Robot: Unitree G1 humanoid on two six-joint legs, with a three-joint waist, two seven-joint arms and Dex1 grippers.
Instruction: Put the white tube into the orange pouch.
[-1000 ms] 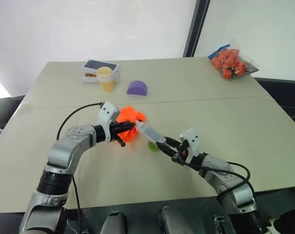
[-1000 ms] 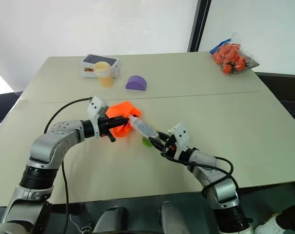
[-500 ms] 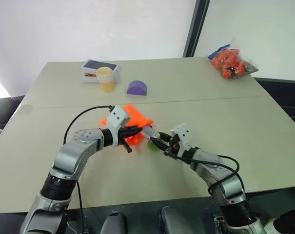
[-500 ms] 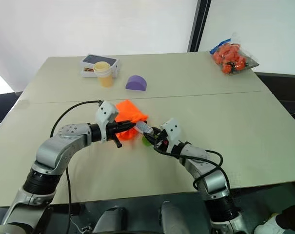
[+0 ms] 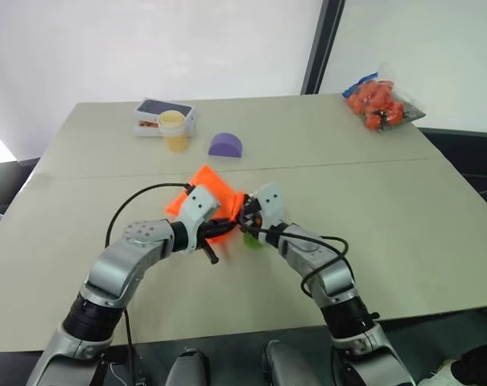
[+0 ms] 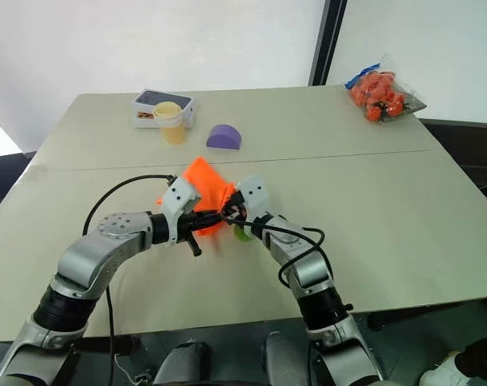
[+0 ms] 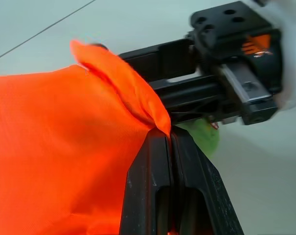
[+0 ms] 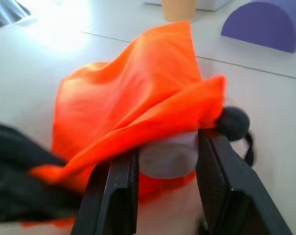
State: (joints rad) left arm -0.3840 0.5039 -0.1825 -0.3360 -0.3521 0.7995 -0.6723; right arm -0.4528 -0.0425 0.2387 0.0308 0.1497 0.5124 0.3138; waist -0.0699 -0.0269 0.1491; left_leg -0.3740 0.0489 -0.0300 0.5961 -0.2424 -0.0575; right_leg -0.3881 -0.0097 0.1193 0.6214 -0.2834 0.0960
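White tube (image 8: 168, 155), clamped in your right end effector (image 8: 165, 169), sits half inside the orange pouch (image 8: 130, 105) that your left end effector (image 7: 168, 147) pinches shut on; push deeper, then let go.

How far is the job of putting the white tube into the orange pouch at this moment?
Done: the left gripper is shut on the edge of the orange pouch and holds it up. In hand: the right gripper holds the white tube, whose front end is already under the orange fabric. Left: push the tube fully in, then let go.

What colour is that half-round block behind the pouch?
Purple; the half-round block shows best in the right wrist view.
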